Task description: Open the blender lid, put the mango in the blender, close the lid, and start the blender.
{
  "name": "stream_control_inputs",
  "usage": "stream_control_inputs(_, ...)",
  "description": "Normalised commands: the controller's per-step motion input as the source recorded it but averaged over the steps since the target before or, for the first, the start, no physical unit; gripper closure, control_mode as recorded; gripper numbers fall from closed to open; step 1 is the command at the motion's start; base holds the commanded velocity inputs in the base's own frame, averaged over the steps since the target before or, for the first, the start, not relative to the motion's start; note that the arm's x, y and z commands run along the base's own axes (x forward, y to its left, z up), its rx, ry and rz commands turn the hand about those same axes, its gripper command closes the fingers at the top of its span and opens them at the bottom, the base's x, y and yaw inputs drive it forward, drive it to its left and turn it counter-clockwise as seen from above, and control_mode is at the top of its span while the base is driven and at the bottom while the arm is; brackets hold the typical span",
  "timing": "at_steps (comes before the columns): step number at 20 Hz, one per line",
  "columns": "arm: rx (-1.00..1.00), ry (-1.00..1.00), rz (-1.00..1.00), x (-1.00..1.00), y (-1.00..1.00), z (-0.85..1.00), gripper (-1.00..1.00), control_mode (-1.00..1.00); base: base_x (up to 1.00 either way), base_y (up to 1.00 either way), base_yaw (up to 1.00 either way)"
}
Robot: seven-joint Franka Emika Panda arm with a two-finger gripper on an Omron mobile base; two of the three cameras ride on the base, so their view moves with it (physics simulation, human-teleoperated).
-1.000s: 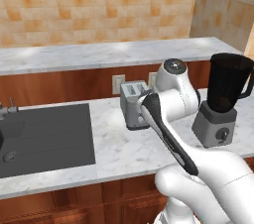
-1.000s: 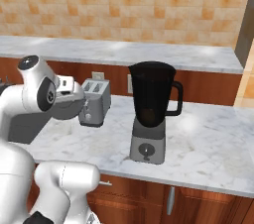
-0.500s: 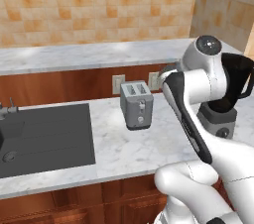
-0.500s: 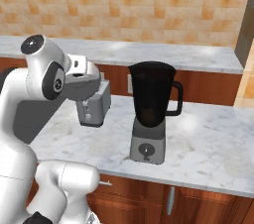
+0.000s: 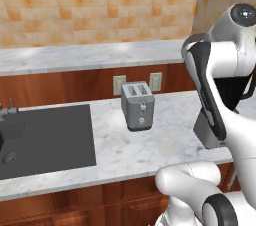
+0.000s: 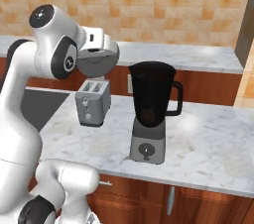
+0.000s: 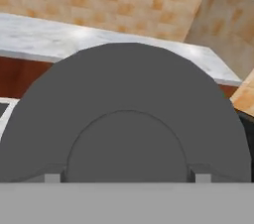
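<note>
The blender [image 6: 150,111] stands on the marble counter with its black jar's top uncovered. In the left base view my arm hides most of the blender [image 5: 209,131]. Low in the jar a dim orange-brown patch [image 6: 148,114] shows through; it looks like the mango. My gripper [image 6: 99,55] hangs above the counter, left of the jar's rim and above the toaster, shut on the blender lid [image 6: 98,62]. The lid [image 7: 127,119] is a flat dark grey disc, and it covers most of the hand view.
A grey two-slot toaster [image 5: 138,105] [image 6: 92,103] stands left of the blender. A dark sink [image 5: 45,137] lies further left. A raised back counter [image 6: 188,55] runs behind, below a tiled wall. Bare marble [image 6: 213,143] spreads right of the blender.
My arm has swung to the right and upward with the lid, from beside the toaster to near the jar's top. The blender and toaster have not moved.
</note>
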Motion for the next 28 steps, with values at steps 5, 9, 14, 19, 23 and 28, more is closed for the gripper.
stream_control_inputs(5, 0.00, -0.03, -0.06, 0.00, -0.65, 0.66, 1.00, -1.00, 0.00, 0.00, 0.00)
stream_control_inputs(9, 0.01, 0.03, -0.06, 0.14, -0.81, 0.21, 1.00, -1.00, 0.00, 0.00, 0.00)
stream_control_inputs(14, 0.04, 0.25, 0.00, 0.42, -0.74, -0.09, 1.00, -1.00, 0.00, 0.00, 0.00)
stream_control_inputs(19, 0.01, 0.36, 0.02, 0.46, -0.42, -0.13, 1.00, -1.00, 0.00, 0.00, 0.00)
stream_control_inputs(23, 0.00, 0.35, 0.06, 0.48, -0.15, -0.27, 1.00, -1.00, 0.00, 0.00, 0.00)
stream_control_inputs(28, 0.01, 0.26, 0.08, 0.18, -0.16, -0.28, 1.00, -1.00, 0.00, 0.00, 0.00)
